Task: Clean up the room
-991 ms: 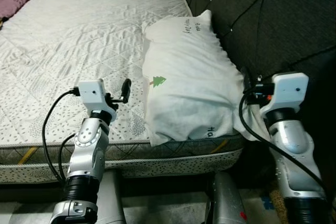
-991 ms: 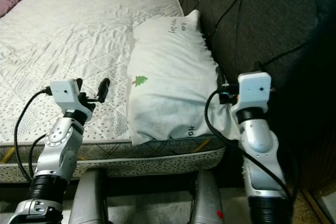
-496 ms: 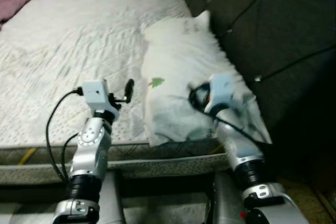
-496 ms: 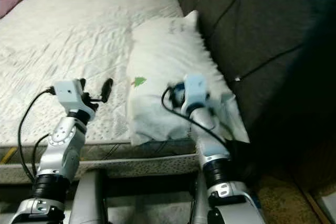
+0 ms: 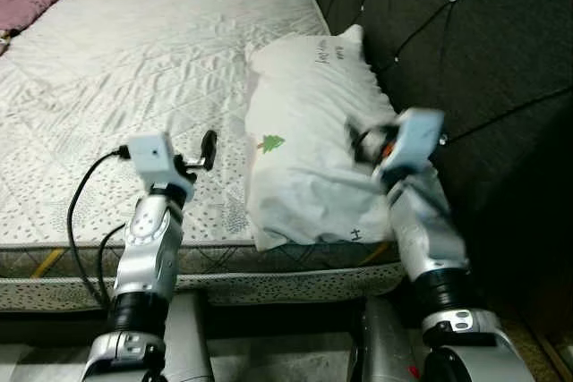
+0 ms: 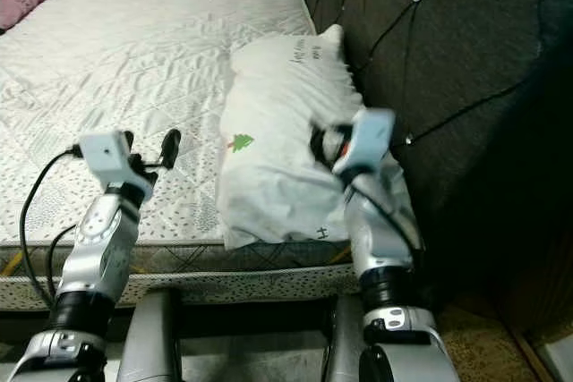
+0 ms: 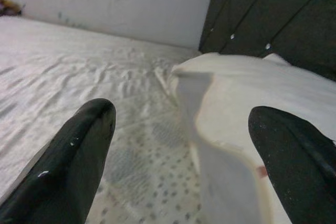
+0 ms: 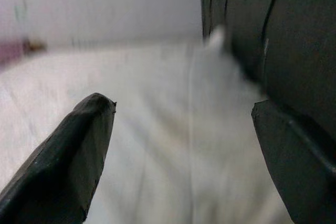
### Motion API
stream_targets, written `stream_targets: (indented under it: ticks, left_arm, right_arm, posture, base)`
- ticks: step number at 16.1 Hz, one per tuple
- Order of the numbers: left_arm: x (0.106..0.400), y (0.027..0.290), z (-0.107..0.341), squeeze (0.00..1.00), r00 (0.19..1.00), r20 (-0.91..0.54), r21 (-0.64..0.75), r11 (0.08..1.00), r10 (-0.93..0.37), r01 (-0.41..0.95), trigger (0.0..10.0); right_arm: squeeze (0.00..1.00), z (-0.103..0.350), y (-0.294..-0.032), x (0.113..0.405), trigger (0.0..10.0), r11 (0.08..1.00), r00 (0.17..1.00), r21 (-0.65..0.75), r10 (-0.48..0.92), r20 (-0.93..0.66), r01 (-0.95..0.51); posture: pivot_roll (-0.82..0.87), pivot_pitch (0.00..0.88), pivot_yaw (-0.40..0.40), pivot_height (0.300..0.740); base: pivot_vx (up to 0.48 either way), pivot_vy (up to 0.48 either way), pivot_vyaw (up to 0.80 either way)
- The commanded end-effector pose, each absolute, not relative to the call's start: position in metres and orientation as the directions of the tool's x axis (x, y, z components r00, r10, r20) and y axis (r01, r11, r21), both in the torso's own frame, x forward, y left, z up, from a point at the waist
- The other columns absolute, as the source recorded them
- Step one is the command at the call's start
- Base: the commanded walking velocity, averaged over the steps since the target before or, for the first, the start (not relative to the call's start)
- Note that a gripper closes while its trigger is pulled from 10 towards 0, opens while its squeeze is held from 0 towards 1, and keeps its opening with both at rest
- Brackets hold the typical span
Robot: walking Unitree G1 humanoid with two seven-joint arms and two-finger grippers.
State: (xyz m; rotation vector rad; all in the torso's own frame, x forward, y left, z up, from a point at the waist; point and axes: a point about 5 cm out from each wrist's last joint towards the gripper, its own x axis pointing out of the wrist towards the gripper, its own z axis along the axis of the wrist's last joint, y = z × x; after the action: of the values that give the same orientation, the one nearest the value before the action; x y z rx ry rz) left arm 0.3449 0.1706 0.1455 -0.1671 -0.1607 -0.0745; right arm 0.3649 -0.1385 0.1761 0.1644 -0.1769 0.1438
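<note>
**Q:** Where did the pillow [image 5: 309, 131] sit relative to the two arms?

**A:** I logged it on the right side of the mattress [image 5: 116, 69], against the dark headboard [image 5: 466, 60]. Its long axis ran near to far, along the headboard. The near end lay at the mattress edge.

**Q:** Which arm was closer?

**A:** The right gripper [image 8: 181, 145]. I had it over the near half of the pillow, pointing far along the long axis, fingers spread wide with white fabric between them and nothing clamped. Its head views were motion-blurred, so I could not tell whether it touched the cloth.

**Q:** And the left?

**A:** The left gripper [image 7: 178, 145] hovered over bare mattress just left of the pillow's left edge, jaws also apart and empty. The pillow lay to its right.

**Q:** Judgement for the next move?

**A:** Probably a two-sided hold across the short axis, right arm leading.
</note>
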Motion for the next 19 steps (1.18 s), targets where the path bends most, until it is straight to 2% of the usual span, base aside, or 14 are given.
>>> stream_targets:
  ticks: [1,6,9,12,15,19]
  left_arm:
    - [0.347,0.171,0.149,0.00,0.982,0.176,-0.147,0.985,-0.067,0.094,10.0]
    - [0.341,0.173,0.142,0.00,0.984,0.169,-0.152,0.985,-0.058,0.085,10.0]
    - [0.333,0.172,0.137,0.00,0.986,0.157,-0.156,0.985,-0.052,0.077,10.0]
    - [0.328,0.180,0.130,0.00,0.990,0.136,-0.155,0.987,-0.026,0.047,10.0]
    - [0.329,0.174,0.137,0.00,0.988,0.151,-0.155,0.986,-0.036,0.060,10.0]
    - [0.319,0.181,0.133,0.00,0.990,0.133,-0.128,0.990,-0.045,0.062,10.0]
  right_arm:
    - [0.00,0.192,-0.131,0.364,10.0,0.972,0.954,0.151,0.133,0.268,-0.178]
    - [0.00,0.199,-0.127,0.352,10.0,0.962,0.934,0.187,0.131,0.332,-0.201]
    - [0.00,0.181,-0.125,0.344,10.0,0.957,0.952,0.218,0.126,0.277,-0.190]
    - [0.00,0.180,-0.118,0.344,10.0,0.954,0.955,0.229,0.132,0.267,-0.196]
    - [0.00,0.181,-0.115,0.346,10.0,0.951,0.957,0.245,0.120,0.263,-0.186]
    - [0.00,0.175,-0.104,0.345,10.0,0.951,0.961,0.242,0.129,0.246,-0.190]
  posture:
    - [-0.02,0.000,-0.012,0.513]
    - [-0.01,0.000,-0.025,0.558]
    - [0.03,0.000,-0.039,0.603]
    - [0.02,0.000,-0.043,0.643]
    - [0.05,0.000,-0.044,0.677]
    - [0.07,0.000,-0.026,0.728]
  base:
    - [0.000,0.000,0.00]
    - [0.000,0.000,0.00]
    - [0.000,0.000,0.00]
    - [0.000,0.000,0.00]
    - [0.000,0.000,0.00]
    - [0.000,0.000,0.00]
